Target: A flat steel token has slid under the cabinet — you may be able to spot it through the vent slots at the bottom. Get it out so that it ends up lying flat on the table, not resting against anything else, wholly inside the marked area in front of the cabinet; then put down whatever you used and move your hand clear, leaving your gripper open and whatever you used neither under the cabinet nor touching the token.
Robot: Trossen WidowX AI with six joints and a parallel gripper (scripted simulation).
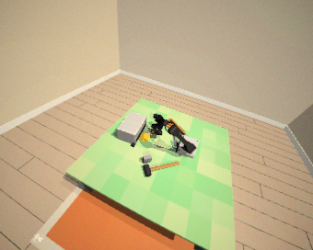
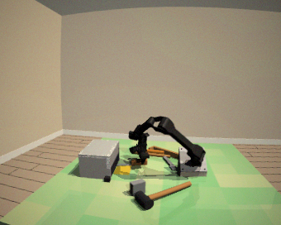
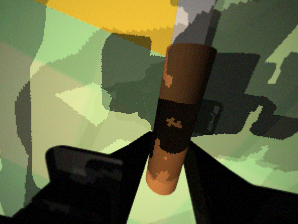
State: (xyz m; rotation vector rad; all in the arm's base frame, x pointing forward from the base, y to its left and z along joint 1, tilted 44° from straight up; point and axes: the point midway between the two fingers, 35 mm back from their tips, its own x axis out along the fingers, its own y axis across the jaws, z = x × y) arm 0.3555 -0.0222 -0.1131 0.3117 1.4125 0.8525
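Observation:
The grey cabinet [image 1: 132, 120] [image 2: 97, 163] stands at the left of the table. The yellow marked area [image 1: 145, 137] [image 2: 123, 169] [image 3: 125, 15] lies in front of it. My gripper [image 3: 167, 138] [image 2: 143, 160] is low over the table, beside the marked area on the side away from the cabinet. It is shut on the brown round handle [image 3: 186, 75] of a tool. The tool's flat grey blade [image 3: 196, 25] runs from the handle past the yellow area's edge at the top of the wrist view; its far end is out of that view. I cannot make out the steel token in any view.
A hammer [image 1: 165, 167] [image 2: 170, 191] and a grey block [image 1: 147, 159] [image 2: 137, 187] lie towards the exterior camera. A small black block [image 1: 133, 144] [image 2: 107, 179] is by the cabinet's near front corner. An orange-brown wooden object [image 1: 178, 125] lies behind the arm.

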